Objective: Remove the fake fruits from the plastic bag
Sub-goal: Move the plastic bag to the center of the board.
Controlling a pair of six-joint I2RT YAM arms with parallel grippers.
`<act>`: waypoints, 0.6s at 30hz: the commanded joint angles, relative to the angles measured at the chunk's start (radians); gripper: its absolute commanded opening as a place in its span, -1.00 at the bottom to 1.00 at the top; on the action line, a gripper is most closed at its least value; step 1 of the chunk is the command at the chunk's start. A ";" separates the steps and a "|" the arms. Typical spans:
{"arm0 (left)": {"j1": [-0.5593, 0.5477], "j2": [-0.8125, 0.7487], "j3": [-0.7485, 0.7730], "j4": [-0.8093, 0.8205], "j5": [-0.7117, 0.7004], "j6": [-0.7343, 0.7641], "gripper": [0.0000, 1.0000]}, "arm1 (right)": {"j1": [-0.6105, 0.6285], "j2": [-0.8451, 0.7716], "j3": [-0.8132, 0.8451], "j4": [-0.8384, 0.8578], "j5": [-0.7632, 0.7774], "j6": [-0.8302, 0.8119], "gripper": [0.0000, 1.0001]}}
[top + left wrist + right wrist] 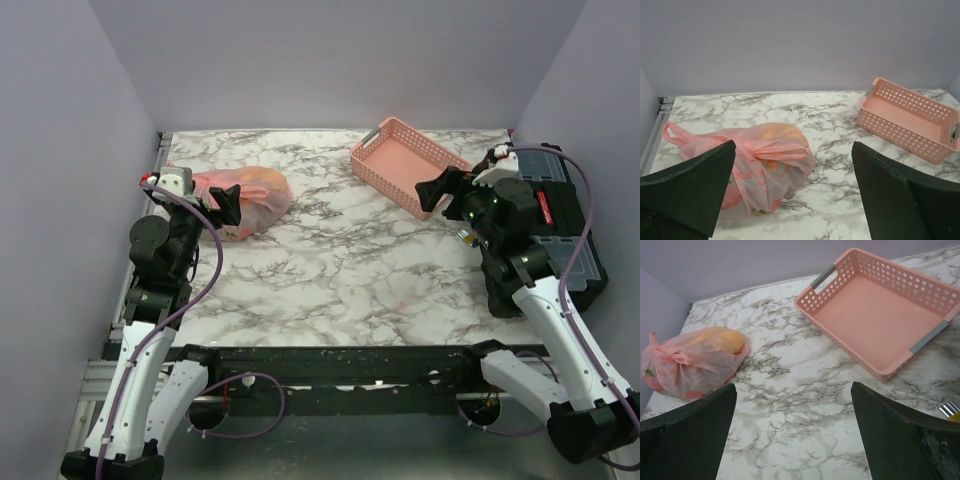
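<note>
Black fingers (695, 190) of the left hand (226, 204) fill the bottom corners of its wrist view, spread wide with nothing between them. Just ahead and a little to that hand's left lies the bag (765, 160), slumped on the surface (350, 270) at the far left, near the wall. The fruits (780, 134) are all inside it: a yellow-orange round shape shows through the film at the top, with red and a speck of green lower down.

From above, the bag's long axis runs roughly left to right. Its handles are gathered at the end nearest the wall, with one loop trailing out that way. Whether they are knotted or only twisted is hard to tell through the crinkles.

At the other side, the right hand (438, 187) is equally wide and empty. It hangs by the basket (390, 188), well apart from the bag with open surface between. So the left arm is clearly the nearer one. Its likely first need is to get hold of the gathered mouth on the wall side, not the bulging end that faces the basket.
</note>
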 commanded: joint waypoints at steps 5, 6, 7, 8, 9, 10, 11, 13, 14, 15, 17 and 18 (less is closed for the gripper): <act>-0.001 0.004 0.027 -0.021 0.025 -0.012 0.97 | -0.003 0.038 0.017 0.025 0.001 0.020 1.00; -0.001 0.003 0.026 -0.019 0.027 -0.014 0.97 | -0.002 0.055 0.024 0.016 0.005 0.029 1.00; -0.001 0.002 0.023 -0.017 0.027 -0.014 0.98 | -0.002 0.067 0.030 0.004 0.009 0.033 1.00; -0.001 0.002 0.023 -0.017 0.026 -0.014 0.97 | -0.002 0.079 0.034 -0.009 0.011 0.039 1.00; -0.001 0.003 0.025 -0.019 0.024 -0.013 0.97 | -0.002 0.088 0.038 -0.018 0.013 0.043 1.00; -0.001 0.007 0.028 -0.023 0.021 -0.013 0.98 | -0.002 0.099 0.037 -0.024 0.018 0.047 1.00; -0.001 0.011 0.029 -0.025 0.014 -0.014 0.97 | -0.002 0.106 0.036 -0.026 0.018 0.051 1.00; -0.001 0.027 0.028 -0.027 -0.024 -0.028 0.97 | -0.002 0.134 0.040 -0.034 0.003 0.060 1.00; -0.001 0.040 0.032 -0.039 -0.057 -0.038 0.97 | -0.002 0.149 0.048 -0.039 -0.008 0.067 1.00; 0.000 0.055 0.042 -0.055 -0.086 -0.052 0.98 | -0.002 0.168 0.054 -0.040 -0.057 0.074 1.00; 0.000 0.091 0.067 -0.092 -0.130 -0.074 0.97 | -0.002 0.204 0.067 -0.041 -0.117 0.104 1.00; 0.004 0.107 0.077 -0.109 -0.137 -0.084 0.97 | -0.002 0.220 0.078 -0.046 -0.142 0.125 1.00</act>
